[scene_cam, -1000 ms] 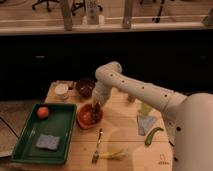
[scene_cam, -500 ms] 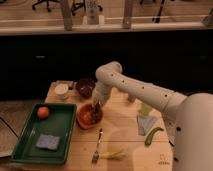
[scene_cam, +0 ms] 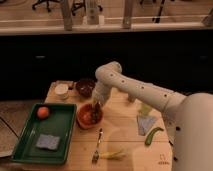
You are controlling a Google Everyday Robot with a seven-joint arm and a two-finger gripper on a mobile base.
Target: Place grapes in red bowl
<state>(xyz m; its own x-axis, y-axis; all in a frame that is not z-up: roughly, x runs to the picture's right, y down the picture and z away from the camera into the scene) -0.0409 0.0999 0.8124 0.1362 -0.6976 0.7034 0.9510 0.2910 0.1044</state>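
The red bowl stands on the wooden table just right of the green tray. My gripper hangs low over the bowl's far right side, the white arm reaching down to it from the right. A dark lump, the grapes, shows right at the gripper's tip inside the bowl, and the gripper is shut on it. Whether the grapes touch the bowl's floor is hidden by the gripper.
A green tray at the left holds an orange and a grey sponge. A maroon bowl and white cup stand behind. A fork, a yellow piece, a green pepper and a pale cloth lie to the front and right.
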